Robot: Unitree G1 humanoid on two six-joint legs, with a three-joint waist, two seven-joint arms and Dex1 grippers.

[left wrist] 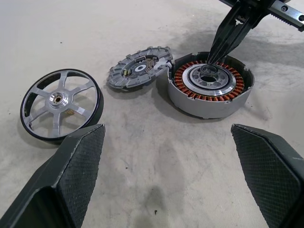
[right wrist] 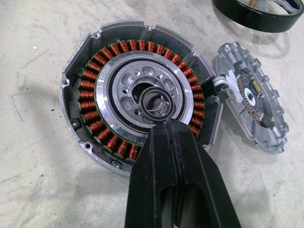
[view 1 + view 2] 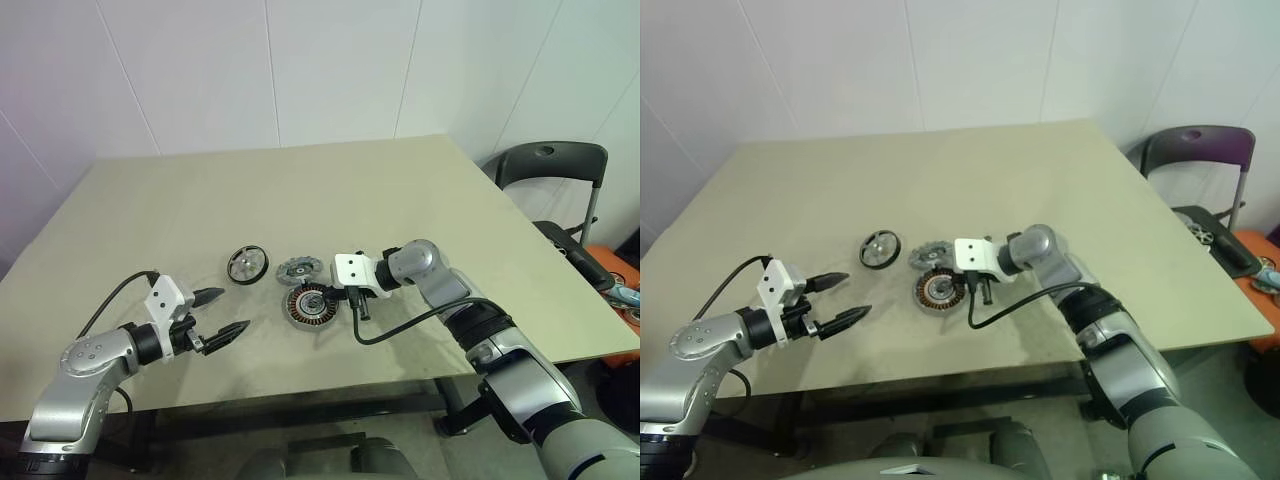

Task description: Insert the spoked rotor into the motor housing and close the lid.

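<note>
**Closed right claw poised over the housing hub, rotor untouched**

Right gripper [image 2: 167, 124]: fingers pressed together, nothing between them, tips hovering at a small black ring [image 2: 157, 103] seated on the centre hub of the motor housing [image 3: 308, 304]. Whether touching the ring, cannot tell.

Spoked rotor [image 1: 61, 103]: flat on the table [image 3: 420, 190], near the housing but apart, on the left arm's side. Probably rigid metal, light to moderate in weight, smooth black rim likely slippery; best taken across the rim or by a spoke, kept level for seating over the hub.

Lid [image 1: 138, 72]: tilted, one edge leaning against the housing wall, between rotor and housing.

Left gripper [image 3: 216, 316]: fingers spread wide, empty, hanging well above the table, short of the rotor.
</note>
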